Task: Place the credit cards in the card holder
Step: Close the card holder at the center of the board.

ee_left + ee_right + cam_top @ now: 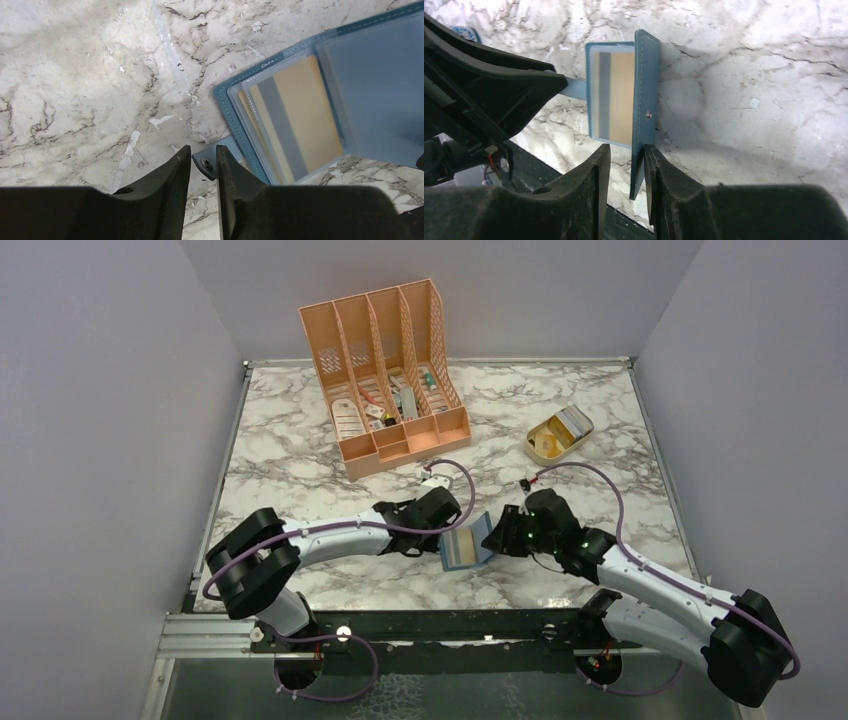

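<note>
The teal card holder (466,548) lies open on the marble near the front edge, between my two grippers. A gold credit card (295,125) with a grey stripe sits inside its clear sleeve, and the edge of a second orange card (246,107) shows behind it. The card also shows in the right wrist view (616,97). My left gripper (202,160) has its jaws narrowly apart around the snap tab (206,164), which touches the right finger. My right gripper (626,155) straddles the upright cover (646,95), which rests against the right finger with a gap on the other side.
A peach desk organizer (390,370) with small items stands at the back middle. A tan oval tray (560,435) with things in it sits at the back right. The table's front edge and a dark rail (430,620) run just in front of the card holder.
</note>
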`<state>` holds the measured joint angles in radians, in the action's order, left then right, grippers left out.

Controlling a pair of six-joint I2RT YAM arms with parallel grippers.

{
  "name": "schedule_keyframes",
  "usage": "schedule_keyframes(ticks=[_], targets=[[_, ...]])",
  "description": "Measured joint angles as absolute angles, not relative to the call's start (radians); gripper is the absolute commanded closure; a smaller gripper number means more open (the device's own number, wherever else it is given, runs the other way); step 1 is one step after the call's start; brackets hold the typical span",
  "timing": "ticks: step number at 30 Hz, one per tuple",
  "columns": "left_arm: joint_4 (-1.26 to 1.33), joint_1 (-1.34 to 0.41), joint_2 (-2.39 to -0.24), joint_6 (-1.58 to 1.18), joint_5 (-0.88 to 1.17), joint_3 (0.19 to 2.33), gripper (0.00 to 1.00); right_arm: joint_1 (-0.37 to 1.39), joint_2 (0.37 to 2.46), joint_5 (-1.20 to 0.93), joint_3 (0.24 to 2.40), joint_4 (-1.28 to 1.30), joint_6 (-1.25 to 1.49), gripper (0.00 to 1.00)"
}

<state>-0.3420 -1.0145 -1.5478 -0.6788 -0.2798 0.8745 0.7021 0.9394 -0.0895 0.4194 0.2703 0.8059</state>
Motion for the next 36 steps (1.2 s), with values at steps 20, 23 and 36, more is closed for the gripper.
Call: schedule_keyframes(ticks=[20,23,36], targets=[[-0.154,-1.016,-1.462,-0.760,-0.152,0.731,0.84,0.704,1.183,-0.361,0.445,-0.015,0.857,0.63],[-0.142,-1.015,-1.462,-0.769,-0.148,0.724,0.83,0.704,1.220,-0.363,0.445,-0.023,0.854,0.63],[-0.139,-1.006,-1.423,-0.797,-0.142,0.723,0.84,0.705,1.329,-0.351,0.505,-0.017,0.797,0.72]])
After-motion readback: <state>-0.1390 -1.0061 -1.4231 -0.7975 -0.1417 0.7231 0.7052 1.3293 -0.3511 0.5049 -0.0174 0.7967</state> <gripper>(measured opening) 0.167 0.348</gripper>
